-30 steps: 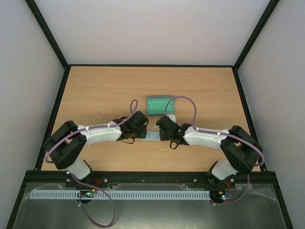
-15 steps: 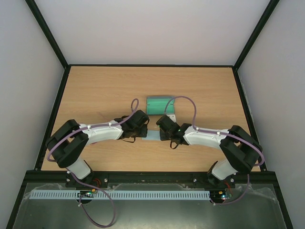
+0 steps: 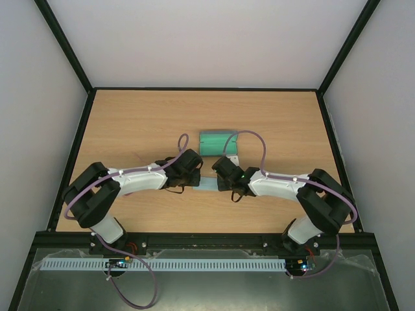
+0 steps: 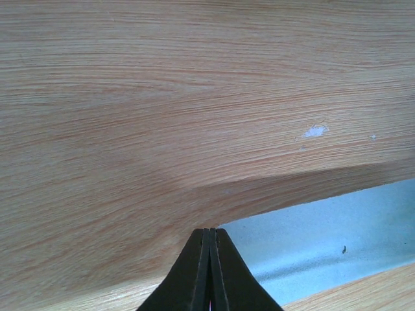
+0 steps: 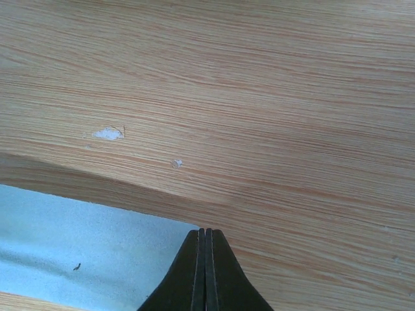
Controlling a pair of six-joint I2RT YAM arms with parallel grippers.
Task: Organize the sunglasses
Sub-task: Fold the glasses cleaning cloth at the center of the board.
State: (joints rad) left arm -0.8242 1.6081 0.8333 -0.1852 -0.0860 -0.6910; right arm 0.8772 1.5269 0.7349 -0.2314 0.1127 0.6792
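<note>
When you look down from the top view, both arms meet at mid-table [image 3: 142, 123], nearer its near edge. The light blue cloth [image 3: 207, 185] spans from the left gripper [image 3: 194, 181] to the right gripper [image 3: 221, 179], and a green case [image 3: 217, 142] sits just behind them; you cannot tell where the sunglasses lie. Your left wrist view shows the 2 fingers clamped flat on 1 cloth corner, and your right wrist view shows the same pinch on another corner.

Cloth [image 4: 324, 240] light blue; table [image 3: 130, 123] wood-grain; case [image 3: 216, 142] green.
</note>
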